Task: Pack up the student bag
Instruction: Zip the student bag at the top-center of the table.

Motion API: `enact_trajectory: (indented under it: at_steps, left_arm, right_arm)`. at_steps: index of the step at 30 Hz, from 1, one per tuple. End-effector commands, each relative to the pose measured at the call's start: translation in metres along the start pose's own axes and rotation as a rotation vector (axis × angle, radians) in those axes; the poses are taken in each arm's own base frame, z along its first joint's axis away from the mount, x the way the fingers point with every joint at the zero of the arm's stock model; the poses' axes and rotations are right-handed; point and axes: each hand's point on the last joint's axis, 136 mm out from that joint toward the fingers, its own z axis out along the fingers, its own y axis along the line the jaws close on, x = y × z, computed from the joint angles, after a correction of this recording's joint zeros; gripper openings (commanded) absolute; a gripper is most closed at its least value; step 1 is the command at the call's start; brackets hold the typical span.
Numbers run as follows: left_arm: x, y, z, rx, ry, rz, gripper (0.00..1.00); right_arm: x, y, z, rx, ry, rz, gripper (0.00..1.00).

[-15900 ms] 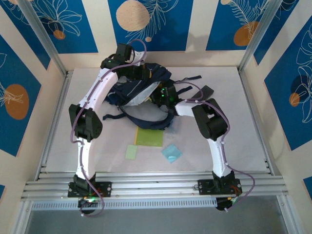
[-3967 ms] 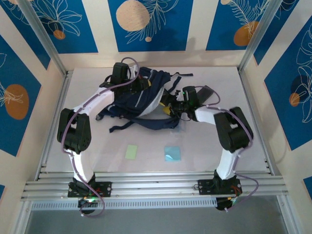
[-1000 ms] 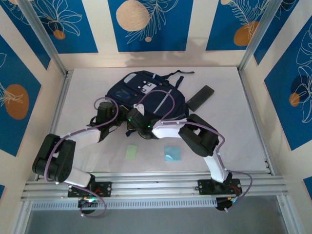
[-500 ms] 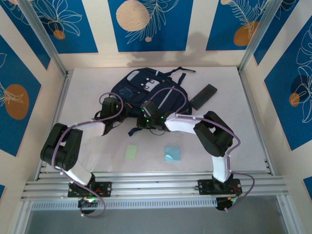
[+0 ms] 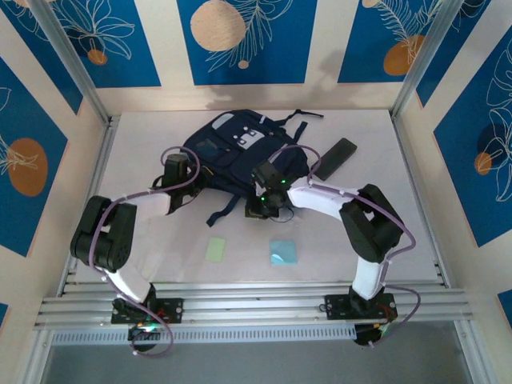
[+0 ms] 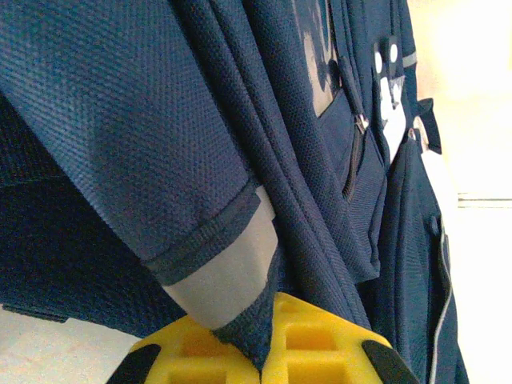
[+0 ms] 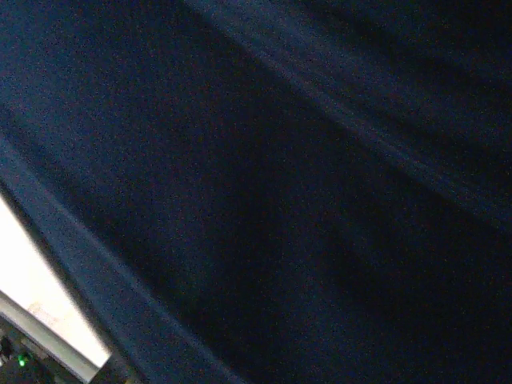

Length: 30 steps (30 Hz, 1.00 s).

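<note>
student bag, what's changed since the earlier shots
The student bag, crumpled and open before, now lies flat. In the last second it slid toward the far wall, its edge pinched in the left end effector. The yellow-green sheet by it is gone. Green note and blue square stayed.

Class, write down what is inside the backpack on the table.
Nothing inside can be seen: the backpack lies front-up and its navy fabric covers any contents. Outside, a white-grey patch shows, and the left gripper pinches a corner of its fabric.

I see the navy backpack (image 5: 234, 154) lying front-up, far-middle on the worktop (image 5: 416, 216), black straps trailing nearward.
</note>
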Motion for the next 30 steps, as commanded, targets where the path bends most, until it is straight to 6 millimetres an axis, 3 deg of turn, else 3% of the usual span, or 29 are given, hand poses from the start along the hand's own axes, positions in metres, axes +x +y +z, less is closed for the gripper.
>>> enact_trajectory:
  at_steps: [1, 4, 6, 7, 9, 11, 14, 15, 20, 26, 27, 30]
  left_arm:
    - [-0.053, 0.0, 0.0, -0.023, -0.108, 0.076, 0.0]
    - [-0.067, 0.002, 0.007, -0.047, -0.076, 0.132, 0.0]
    - [-0.07, -0.002, 0.014, -0.045, -0.028, 0.152, 0.0]
    - [-0.068, -0.004, 0.016, -0.039, 0.002, 0.156, 0.08]
    - [-0.059, -0.01, 0.015, -0.026, 0.04, 0.153, 0.42]
    - [-0.047, -0.013, 0.008, -0.021, 0.07, 0.145, 0.66]
    - [-0.02, -0.013, -0.009, -0.003, 0.115, 0.11, 0.85]
    - [-0.008, -0.014, -0.014, 0.006, 0.126, 0.095, 0.86]
    - [0.053, -0.016, -0.022, 0.035, 0.179, 0.023, 0.86]
    - [0.089, -0.019, -0.001, 0.044, 0.186, -0.021, 0.8]
    - [0.091, -0.017, 0.004, 0.042, 0.19, -0.024, 0.72]
    - [0.088, -0.011, 0.012, 0.046, 0.163, -0.034, 0.21]
  right_arm:
    - [0.046, -0.024, -0.031, 0.026, 0.179, -0.005, 0.0]
    - [0.045, -0.029, -0.044, -0.013, 0.214, -0.007, 0.0]
    - [0.042, -0.021, -0.047, -0.069, 0.222, -0.025, 0.0]
    - [0.038, -0.014, -0.047, -0.096, 0.223, -0.032, 0.0]
    - [0.032, 0.002, -0.043, -0.162, 0.233, -0.039, 0.0]
    - [0.025, 0.019, -0.038, -0.221, 0.236, -0.045, 0.0]
    - [0.016, 0.038, -0.034, -0.271, 0.245, -0.058, 0.0]
    - [0.014, 0.044, -0.033, -0.285, 0.252, -0.062, 0.0]
    - [0.009, 0.067, -0.031, -0.344, 0.291, -0.063, 0.0]
    - [0.022, 0.075, -0.028, -0.348, 0.327, -0.064, 0.0]
    - [0.025, 0.075, -0.028, -0.348, 0.331, -0.061, 0.0]
    - [0.034, 0.067, -0.032, -0.316, 0.365, -0.045, 0.0]
